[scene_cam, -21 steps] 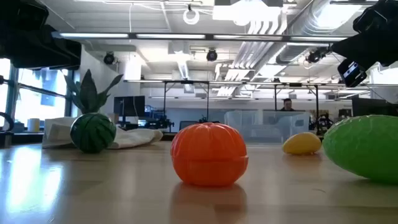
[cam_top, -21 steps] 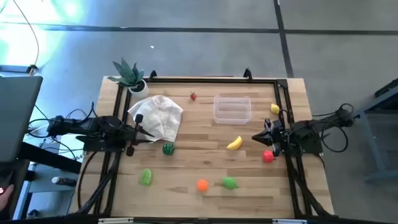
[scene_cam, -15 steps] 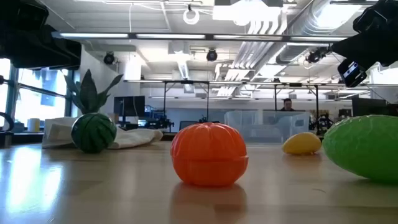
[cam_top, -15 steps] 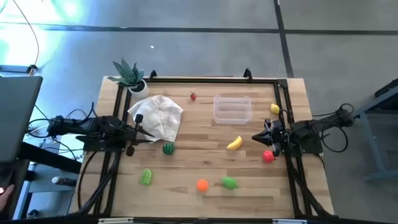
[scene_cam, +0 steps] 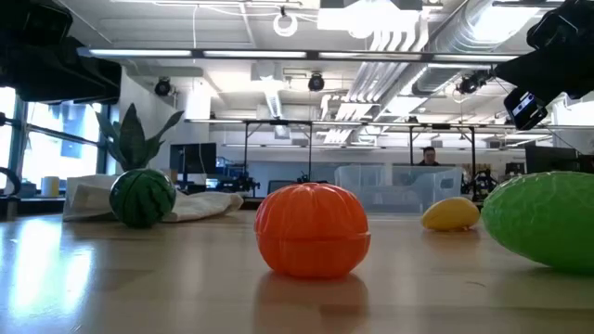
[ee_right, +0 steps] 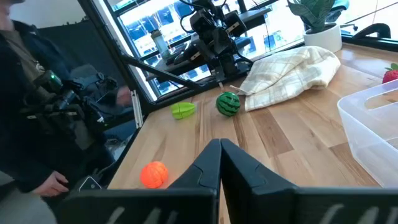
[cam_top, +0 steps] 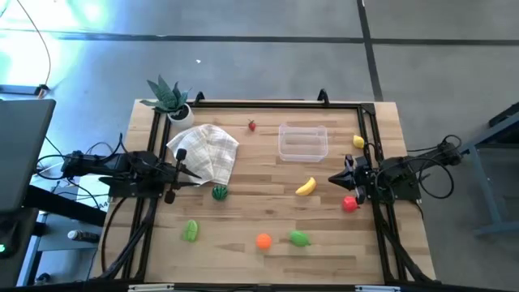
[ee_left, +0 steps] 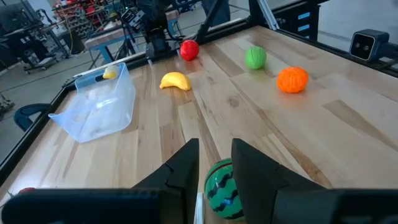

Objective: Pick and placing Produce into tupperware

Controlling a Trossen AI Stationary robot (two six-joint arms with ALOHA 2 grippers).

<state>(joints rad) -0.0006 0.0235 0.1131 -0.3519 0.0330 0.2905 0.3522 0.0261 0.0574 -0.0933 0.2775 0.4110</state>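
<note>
The clear tupperware [cam_top: 302,141] stands open on the table's far middle, with nothing in it. Toy produce lies loose on the wood: a banana [cam_top: 305,186], a red fruit [cam_top: 349,204], a lemon [cam_top: 358,141], an orange [cam_top: 263,241], two green pieces [cam_top: 299,238] [cam_top: 190,231] and a strawberry [cam_top: 252,125]. A small watermelon [cam_top: 219,193] rests just past my left gripper [cam_top: 197,180]. That gripper hovers with a narrow gap between its fingers, and the melon [ee_left: 224,193] shows through the gap. My right gripper [cam_top: 331,180] is shut near the table's right edge, beside the banana.
A checked cloth [cam_top: 207,150] lies crumpled at the far left, next to a potted plant [cam_top: 168,97]. Black rails run along the table's left, right and far edges. A person [ee_right: 31,93] sits beyond the table's left side.
</note>
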